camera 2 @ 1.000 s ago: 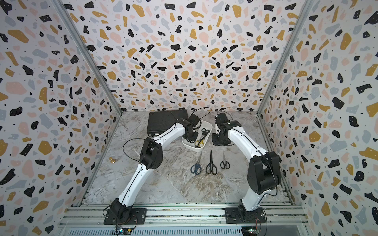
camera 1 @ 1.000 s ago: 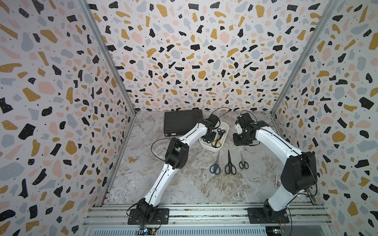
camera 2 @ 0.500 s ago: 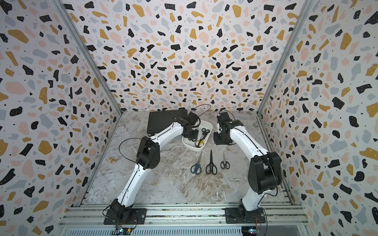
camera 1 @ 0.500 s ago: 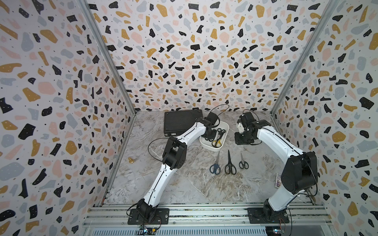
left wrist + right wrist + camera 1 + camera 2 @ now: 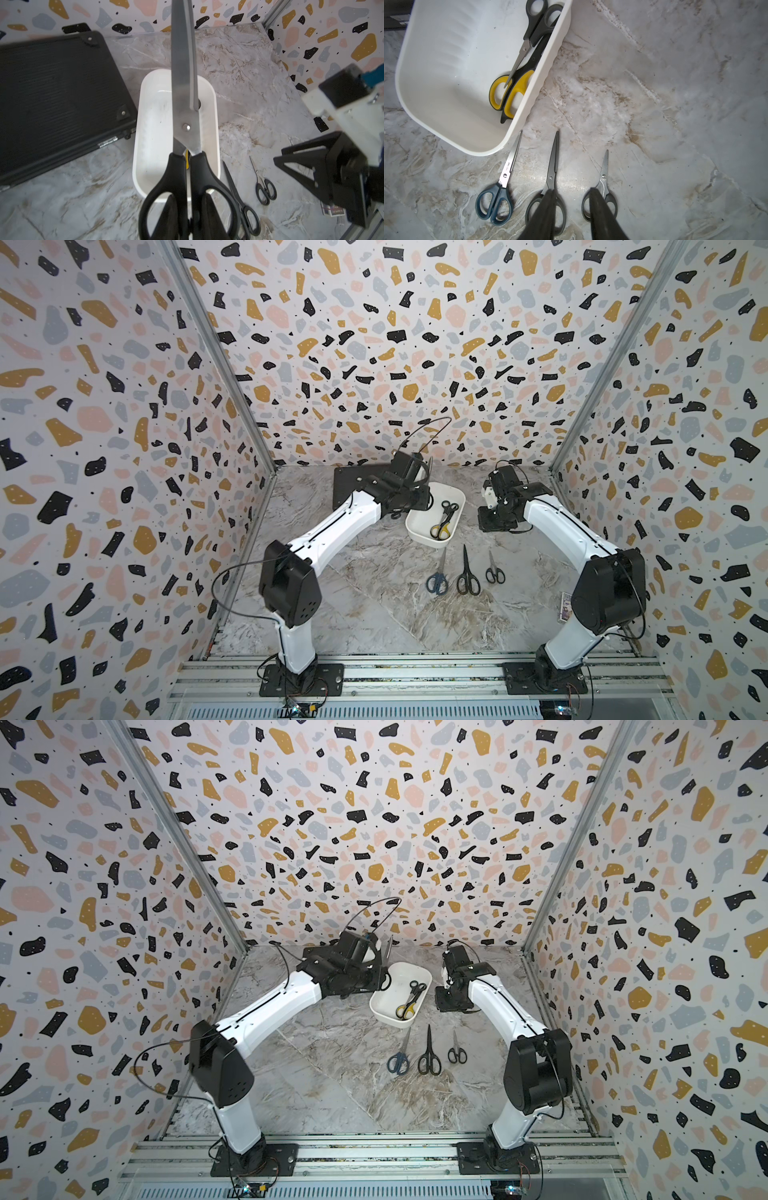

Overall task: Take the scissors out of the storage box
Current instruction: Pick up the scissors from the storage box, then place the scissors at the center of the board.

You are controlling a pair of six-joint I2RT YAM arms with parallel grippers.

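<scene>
— How far along are you?

— About halfway, I'd say. Three pairs lie out on the table (image 5: 654, 104), side by side just in front of the white box (image 5: 446, 83): a blue-grey pair (image 5: 500, 193), a long black pair (image 5: 553, 166) and a small pair (image 5: 603, 178).

— And the fourth?

— That one is in my left claw (image 5: 190, 212), clenched on the handles of the big black-handled scissors (image 5: 182, 83). I hold them in the air over the box, blades shut and pointing away from my wrist (they look clear of the rim in both top views, though I can't swear how high).

— Your other claw?

— My right claw (image 5: 572, 218) hangs just beside the box, above the table. Its fingers are a little apart and there is nothing between them.

— So what is left?

— First, set down the pair I'm carrying, most likely in the row with the others. Then two remain in the box: the yellow-handled pair (image 5: 517, 89), lying along the wall nearest my right arm, and a black-handled pair (image 5: 537, 22) resting partly on top of it, its blade tip over a yellow loop. The rest of the box is bare. (The flat black case (image 5: 52, 93) next to it is none of my business.)
</scene>
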